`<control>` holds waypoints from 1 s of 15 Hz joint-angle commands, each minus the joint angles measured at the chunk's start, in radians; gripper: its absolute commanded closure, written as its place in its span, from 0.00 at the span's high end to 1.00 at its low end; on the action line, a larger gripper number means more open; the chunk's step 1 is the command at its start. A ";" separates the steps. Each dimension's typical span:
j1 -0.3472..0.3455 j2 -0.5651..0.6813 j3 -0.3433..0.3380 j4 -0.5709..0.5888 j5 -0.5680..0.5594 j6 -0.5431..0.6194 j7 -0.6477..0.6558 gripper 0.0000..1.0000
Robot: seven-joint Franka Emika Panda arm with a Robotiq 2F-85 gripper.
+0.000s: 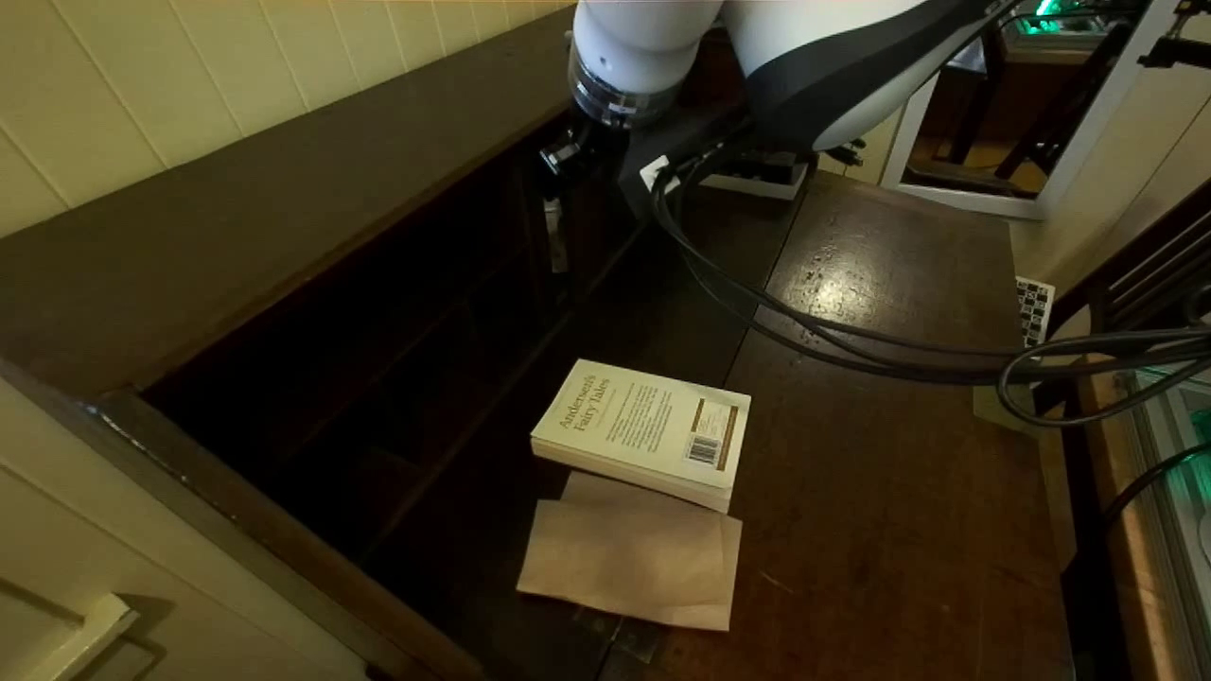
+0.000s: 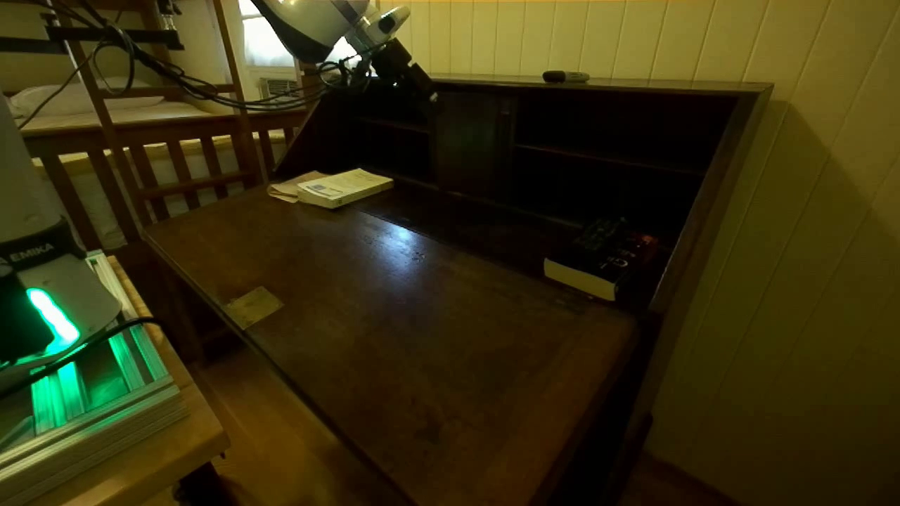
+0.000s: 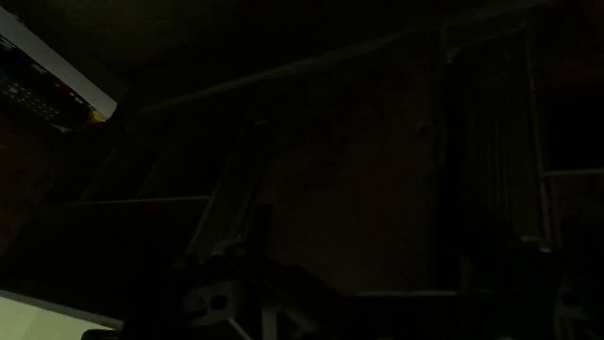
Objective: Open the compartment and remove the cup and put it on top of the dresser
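A white robot arm (image 2: pixel 320 21) is leaning in over the dark wooden dresser (image 1: pixel 303 180), its jaws hovering near the upper part of the small compartment (image 2: pixel 470 140) set midway along a row of pigeonholes (image 2: pixel 612 159). The jaws are standing wide apart — in the wrist view they are showing to either side of the compartment's brown door (image 3: pixel 363 189), though whether they are touching it cannot be told. Deep shadow is obscuring whether the door is ajar, and where the cup is sitting cannot be told either. On the bench (image 1: pixel 899 454) below, a pale book (image 1: pixel 653 426) marked "Andersen's Fairy Tales" is lying flat, a sheet of brown paper (image 1: pixel 634 567) right beside it. In an exterior view a thick dark book (image 2: pixel 598 260) is lying near the slanted side panel (image 2: pixel 714 190), while a small dark object (image 2: pixel 564 76) is resting on top of the dresser and a pale panelled wall (image 2: pixel 633 42) is standing behind it.
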 commanded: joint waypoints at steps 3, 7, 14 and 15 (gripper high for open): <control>0.012 0.065 -0.007 0.080 -0.053 0.022 0.061 1.00; 0.015 0.076 -0.005 0.091 -0.050 0.016 0.060 1.00; 0.013 0.047 0.003 0.061 -0.001 -0.037 0.039 1.00; 0.001 0.044 0.018 0.059 0.006 -0.053 0.037 1.00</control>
